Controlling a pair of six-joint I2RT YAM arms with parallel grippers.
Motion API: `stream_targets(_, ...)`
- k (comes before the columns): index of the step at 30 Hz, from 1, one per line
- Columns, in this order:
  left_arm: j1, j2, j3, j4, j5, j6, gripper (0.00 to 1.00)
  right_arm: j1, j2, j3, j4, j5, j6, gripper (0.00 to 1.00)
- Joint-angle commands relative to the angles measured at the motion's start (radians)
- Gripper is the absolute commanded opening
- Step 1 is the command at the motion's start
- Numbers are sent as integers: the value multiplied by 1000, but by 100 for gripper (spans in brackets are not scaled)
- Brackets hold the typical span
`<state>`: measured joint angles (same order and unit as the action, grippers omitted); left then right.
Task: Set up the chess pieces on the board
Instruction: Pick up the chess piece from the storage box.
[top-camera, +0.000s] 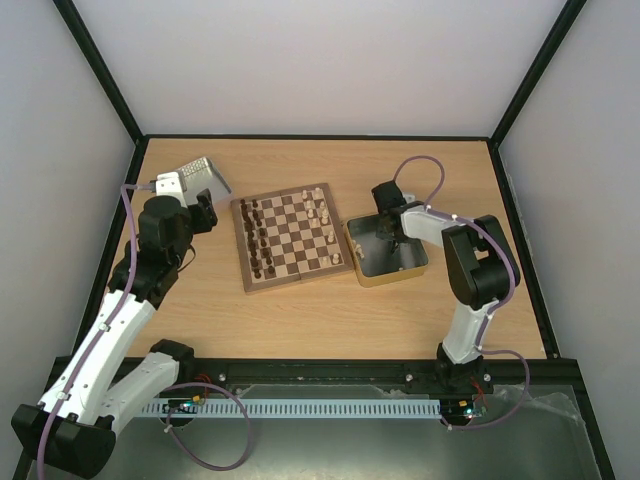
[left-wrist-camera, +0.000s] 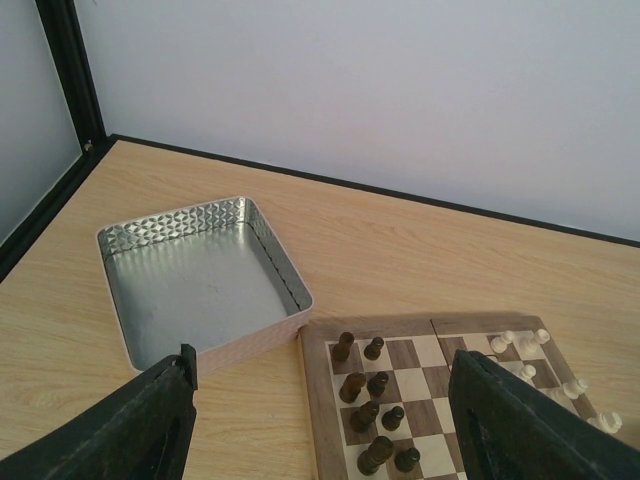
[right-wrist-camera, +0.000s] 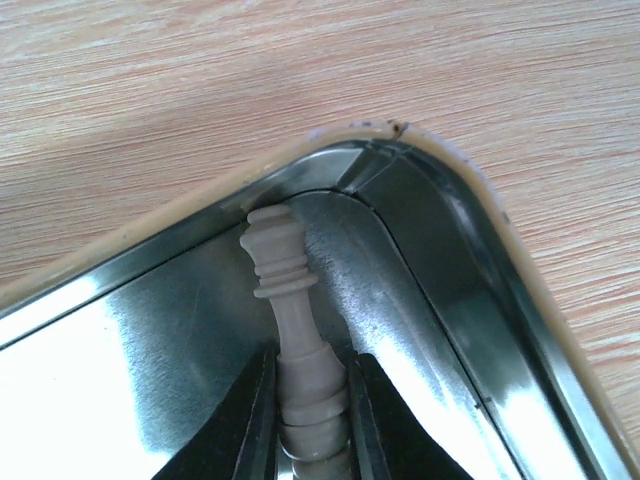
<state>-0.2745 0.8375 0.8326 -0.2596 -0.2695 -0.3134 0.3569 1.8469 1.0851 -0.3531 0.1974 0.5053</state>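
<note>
Cream chess piece (right-wrist-camera: 298, 340), pinched at its near end between the right arm's black fingers (right-wrist-camera: 225, 440), points away from them into the corner of a shiny metal tin (right-wrist-camera: 430, 240), while the left arm's fingers (left-wrist-camera: 130, 430) are spread.

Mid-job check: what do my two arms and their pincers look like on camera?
Both the left arm and the right arm have white tubular links joined by bulky black joint housings. A lavender cable runs along each arm in loose loops. The left pincer and the right pincer have matte black, tapered fingers. No markings are legible.
</note>
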Motion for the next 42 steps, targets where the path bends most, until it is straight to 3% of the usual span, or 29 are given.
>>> stream_targets(1,5,-1,-9,21,7,10,71,-9,-18,-30,1,4,10,10)
stream_targets(8,6,30,1,38,141,16,72,-8,-169,-96,-6,-79,8,10)
stream_targets(14,4,116,44,60,440,2,74,-9,-371,-191,63,-167,8,10)
stream_targets(17,4,183,55,121,616,-102,74,-7,-470,-229,136,-212,-13,10)
stream_targets(21,-55,292,22,317,824,-301,73,-5,-603,-285,271,-386,-52,10)
stream_targets(25,-169,397,96,366,866,-382,73,-2,-707,-336,396,-563,-83,9)
stream_targets(29,-207,499,161,504,1006,-544,74,-1,-804,-371,528,-716,-79,10)
stream_targets(33,-231,586,213,622,1069,-661,74,-1,-831,-367,553,-825,-88,10)
stream_targets(42,-284,757,431,474,1084,-560,72,10,-833,-360,516,-876,-124,10)
